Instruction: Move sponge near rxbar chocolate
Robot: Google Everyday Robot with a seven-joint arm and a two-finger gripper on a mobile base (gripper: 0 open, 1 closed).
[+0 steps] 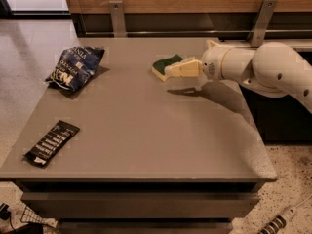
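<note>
Sponge (165,63): dark green top, pale yellow foam edge showing along its near side. Sits at the far middle of the table (146,130), flat on the surface; the gripper's dark shadow (187,91) falls on the tabletop nearer the camera and to the right.

Gripper (168,71): cream-coloured, reaching in from the right, roughly level with the tabletop. Jaws wide open at the right end of the sponge, not gripping it. Behind it, the white arm (265,67) runs off the right edge of the view.

Rxbar chocolate (51,143): flat black wrapper with rows of white lettering, lying at the near left corner of the table, angled. Well apart from the sponge, diagonally across the surface.

Snack bag (75,67): puffy, dark blue with white print, far left of the table, well apart from both sponge and bar.

Surroundings: grey table with a drawer front below. Wooden panel behind with 2 metal brackets (117,16). Speckled floor to the right; a striped cable end (278,223) at the bottom right.
</note>
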